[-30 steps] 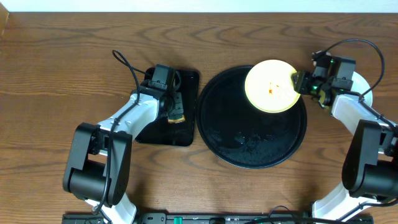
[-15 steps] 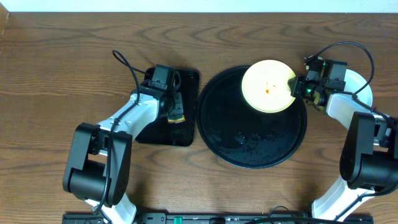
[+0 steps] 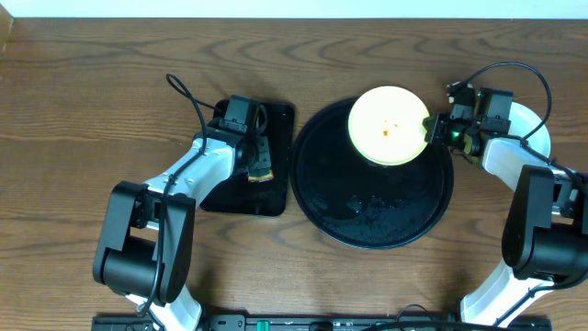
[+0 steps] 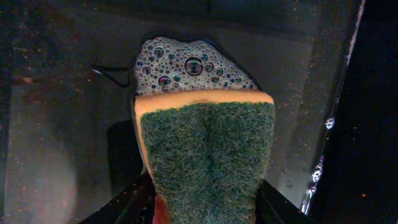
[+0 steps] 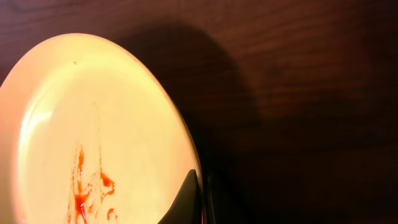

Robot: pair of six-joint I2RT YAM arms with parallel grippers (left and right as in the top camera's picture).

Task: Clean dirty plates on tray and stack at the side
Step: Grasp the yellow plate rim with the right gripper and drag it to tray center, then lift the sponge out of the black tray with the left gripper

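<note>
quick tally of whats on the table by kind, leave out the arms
plates: 2, a yellow plate with red smears and a pale plate partly hidden, maybe a stack, cannot tell
trays: 2, a round black tray and a rectangular black tray
sponges: 1, a soapy sponge
total: 5

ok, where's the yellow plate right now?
Overhead view: the yellow plate is over the far-right part of the round black tray, its right rim pinched by the right gripper.
</note>
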